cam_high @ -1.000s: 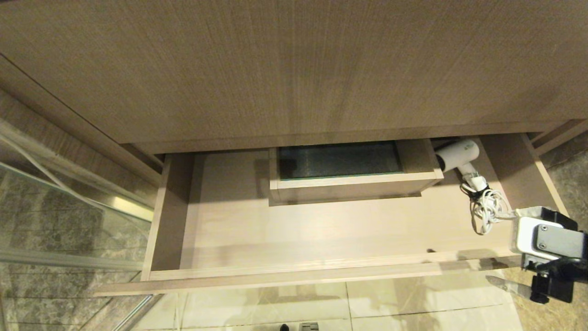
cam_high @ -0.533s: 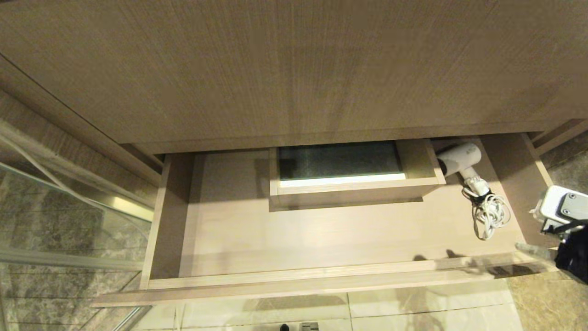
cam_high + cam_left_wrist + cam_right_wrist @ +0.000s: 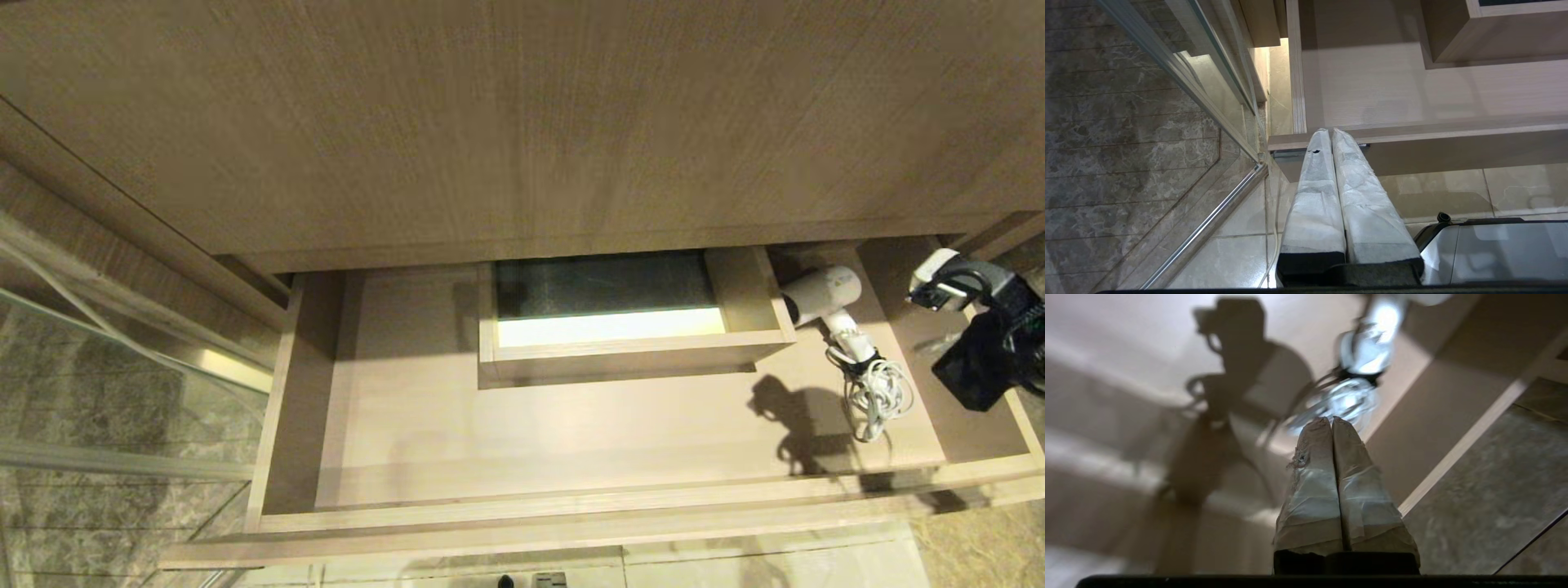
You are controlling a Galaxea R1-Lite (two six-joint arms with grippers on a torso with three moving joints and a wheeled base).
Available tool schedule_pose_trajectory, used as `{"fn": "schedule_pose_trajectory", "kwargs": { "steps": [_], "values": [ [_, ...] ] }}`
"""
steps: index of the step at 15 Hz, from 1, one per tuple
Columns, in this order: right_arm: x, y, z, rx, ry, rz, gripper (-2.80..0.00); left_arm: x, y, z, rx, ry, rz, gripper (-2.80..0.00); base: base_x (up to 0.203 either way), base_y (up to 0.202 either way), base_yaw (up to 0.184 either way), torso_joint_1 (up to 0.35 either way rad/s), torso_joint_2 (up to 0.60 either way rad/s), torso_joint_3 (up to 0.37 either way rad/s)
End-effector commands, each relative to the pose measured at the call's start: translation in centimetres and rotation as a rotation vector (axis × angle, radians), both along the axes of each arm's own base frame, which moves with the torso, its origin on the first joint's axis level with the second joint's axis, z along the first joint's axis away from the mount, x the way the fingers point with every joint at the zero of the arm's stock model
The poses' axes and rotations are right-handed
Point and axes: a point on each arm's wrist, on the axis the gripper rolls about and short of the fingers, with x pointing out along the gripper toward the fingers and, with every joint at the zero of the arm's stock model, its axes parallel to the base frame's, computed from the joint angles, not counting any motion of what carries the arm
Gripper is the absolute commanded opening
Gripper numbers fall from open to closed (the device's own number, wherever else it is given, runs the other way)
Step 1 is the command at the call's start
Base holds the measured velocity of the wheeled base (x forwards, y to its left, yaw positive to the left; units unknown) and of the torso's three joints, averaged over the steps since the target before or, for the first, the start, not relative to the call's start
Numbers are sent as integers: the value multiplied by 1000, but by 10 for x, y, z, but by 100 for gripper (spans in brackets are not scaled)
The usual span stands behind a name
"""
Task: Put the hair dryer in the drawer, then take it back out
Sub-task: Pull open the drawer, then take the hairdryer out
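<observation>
The drawer [image 3: 522, 502] stands pulled out under the wooden vanity top. The white hair dryer [image 3: 824, 292] lies on its floor at the back right, beside the boxed cutout [image 3: 620, 343]. Its bundled pale cord [image 3: 880, 394] trails toward the front. My right arm [image 3: 976, 359] hangs over the drawer's right side. In the right wrist view the right gripper [image 3: 1332, 420] is shut and empty, its tips just short of the blurred cord [image 3: 1349, 400]. My left gripper [image 3: 1329, 131] is shut and empty, parked low at the left end of the drawer front [image 3: 1453, 134].
A glass shower panel with a metal rail [image 3: 122, 384] stands to the left of the drawer. The vanity top [image 3: 522, 122] overhangs the drawer's back. Pale floor tiles [image 3: 735, 563] lie below the drawer front. My base [image 3: 1494, 249] sits beside the left gripper.
The right arm swung from outside the drawer's front right corner to over its right side, and its gripper shut. The drawer slid further out, carrying the hair dryer with it.
</observation>
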Motion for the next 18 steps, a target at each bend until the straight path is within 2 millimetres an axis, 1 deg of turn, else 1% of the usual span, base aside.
{"fn": "schedule_pose_trajectory", "kwargs": {
  "steps": [1,3,5,7,9,11,13,14,18],
  "values": [
    [36,-18,-15,5,44,-40,-280,0,0,0,0,0,0,-280,0,0,0,0,0,0],
    [59,-35,-20,-20,22,-108,-280,0,0,0,0,0,0,-280,0,0,0,0,0,0],
    [78,-50,-33,-47,32,-174,-280,0,0,0,0,0,0,-280,0,0,0,0,0,0],
    [90,-57,-45,-57,57,-206,-280,0,0,0,0,0,0,-280,0,0,0,0,0,0],
    [104,-62,-47,-59,50,-211,-280,0,0,0,0,0,0,-280,0,0,0,0,0,0],
    [107,-63,-44,-62,34,-213,-280,0,0,0,0,0,0,-280,0,0,0,0,0,0],
    [103,-62,-46,-59,44,-210,-280,0,0,0,0,-2,0,-280,0,0,0,0,0,0],
    [102,-62,-51,-58,59,-208,0,0,0,0,0,0,0,-280,0,0,0,0,0,0],
    [111,-64,-67,-33,88,-218,0,0,0,0,0,0,0,-280,0,0,0,0,0,0]
  ]
}}
